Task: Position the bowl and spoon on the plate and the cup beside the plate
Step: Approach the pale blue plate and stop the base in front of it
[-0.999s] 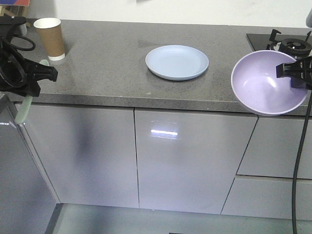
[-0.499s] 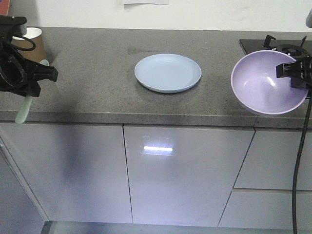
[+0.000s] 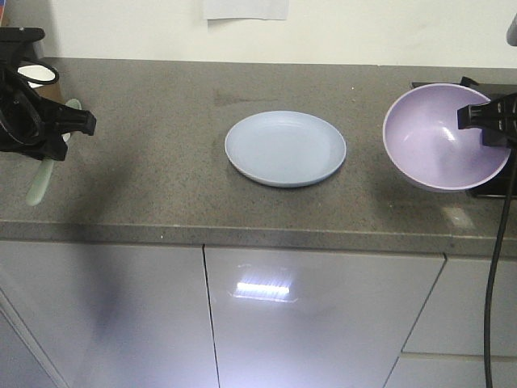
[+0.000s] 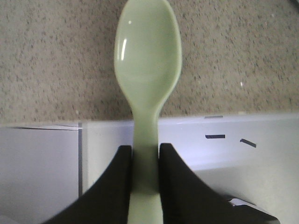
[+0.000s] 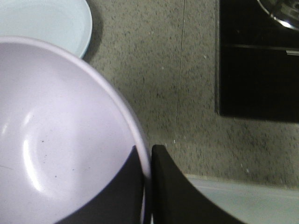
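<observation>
Far left on my front view, the cup (image 3: 37, 76) stands at the back of the counter (image 3: 161, 194), mostly hidden behind my left arm; I only see its white rim and a bit of brown. My left claw (image 4: 145, 156) is closed nearly all the way, pinching the spoon (image 4: 147, 51) by its handle. On the wrist view the scoop end faces up over the counter, while the handle lies over the front edge. The plate (image 3: 285, 149) lies flat mid-counter, well apart from both arms. To the right, my right claw (image 5: 148, 156) is clamped on the bowl (image 3: 436, 137) at its rim, one finger inside and one outside. The bowl is tilted, its opening toward the front camera, just beside the black hob (image 5: 257, 70).
</observation>
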Controlling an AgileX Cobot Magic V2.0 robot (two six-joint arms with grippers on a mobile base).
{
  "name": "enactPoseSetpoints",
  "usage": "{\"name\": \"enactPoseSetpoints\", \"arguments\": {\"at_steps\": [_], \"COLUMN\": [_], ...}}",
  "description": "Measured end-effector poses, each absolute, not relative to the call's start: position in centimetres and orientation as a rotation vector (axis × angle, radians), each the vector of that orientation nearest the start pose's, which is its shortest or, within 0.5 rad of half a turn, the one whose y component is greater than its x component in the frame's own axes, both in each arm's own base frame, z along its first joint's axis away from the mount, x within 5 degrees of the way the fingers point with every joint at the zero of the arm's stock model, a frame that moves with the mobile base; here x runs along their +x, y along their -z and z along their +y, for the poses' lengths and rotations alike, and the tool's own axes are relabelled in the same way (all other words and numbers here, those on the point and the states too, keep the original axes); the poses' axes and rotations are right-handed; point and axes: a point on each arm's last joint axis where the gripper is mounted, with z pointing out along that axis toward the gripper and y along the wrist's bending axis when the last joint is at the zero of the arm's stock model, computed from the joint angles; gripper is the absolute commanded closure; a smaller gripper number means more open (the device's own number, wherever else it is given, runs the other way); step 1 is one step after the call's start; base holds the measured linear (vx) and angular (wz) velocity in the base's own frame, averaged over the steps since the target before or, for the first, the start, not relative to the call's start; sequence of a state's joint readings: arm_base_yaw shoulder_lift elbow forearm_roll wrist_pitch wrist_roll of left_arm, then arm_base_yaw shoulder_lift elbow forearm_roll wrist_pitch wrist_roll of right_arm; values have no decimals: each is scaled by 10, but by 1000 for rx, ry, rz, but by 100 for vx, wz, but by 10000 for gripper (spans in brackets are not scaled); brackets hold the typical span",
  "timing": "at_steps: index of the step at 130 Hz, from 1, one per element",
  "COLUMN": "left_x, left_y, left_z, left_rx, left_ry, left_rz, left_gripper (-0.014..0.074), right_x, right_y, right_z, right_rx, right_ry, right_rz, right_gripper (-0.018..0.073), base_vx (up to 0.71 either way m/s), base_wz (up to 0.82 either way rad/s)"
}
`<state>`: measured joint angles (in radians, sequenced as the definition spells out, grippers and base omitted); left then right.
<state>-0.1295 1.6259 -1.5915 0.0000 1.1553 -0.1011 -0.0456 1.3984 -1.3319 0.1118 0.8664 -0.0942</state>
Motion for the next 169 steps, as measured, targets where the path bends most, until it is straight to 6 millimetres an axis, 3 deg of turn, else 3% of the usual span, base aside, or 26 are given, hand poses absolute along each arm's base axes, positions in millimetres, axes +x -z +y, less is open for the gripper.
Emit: {"name": "enactPoseSetpoints", "arguments": {"at_steps": [169], "left_x": [341], "left_y": [-357], "left_z": [-44], "left_rx": [38], "left_ry": [73], "left_rz": [2675], "left_gripper": [604], "right_x": [300], "right_y": [-367], "right_z": [-6], "right_rx": [-10], "right_ry": [-72], "right_rz": [2410], "right_gripper": [561], "base_vx": [15], "base_wz": [1]}}
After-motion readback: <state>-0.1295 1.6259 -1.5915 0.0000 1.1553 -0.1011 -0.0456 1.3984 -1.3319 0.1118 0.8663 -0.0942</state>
